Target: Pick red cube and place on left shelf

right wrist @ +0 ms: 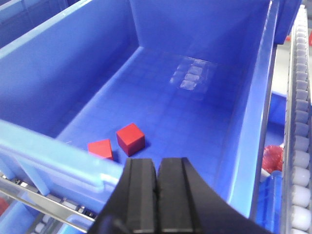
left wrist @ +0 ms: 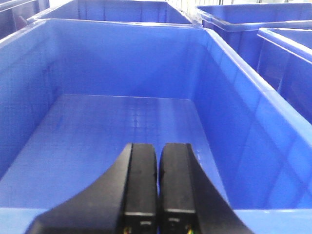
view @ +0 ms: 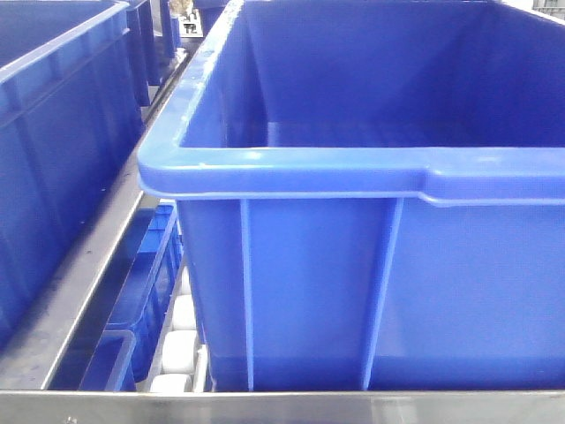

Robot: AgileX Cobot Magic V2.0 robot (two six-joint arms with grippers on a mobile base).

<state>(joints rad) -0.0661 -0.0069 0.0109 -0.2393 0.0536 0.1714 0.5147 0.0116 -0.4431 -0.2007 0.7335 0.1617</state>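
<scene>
The right hand [right wrist: 156,195] is clenched on nothing, its two fingers pressed together above the near rim of a blue crate [right wrist: 253,126]. On the floor of this crate lies the red cube [right wrist: 130,139], and just beside it, to the left, a second red block [right wrist: 100,148]. The left hand [left wrist: 157,187] is also clenched and holds nothing, over another blue crate [left wrist: 243,97]. I judge the picking has not begun: the right hand must first release, then go down over the cube.

no readable text — crates unmarked
</scene>
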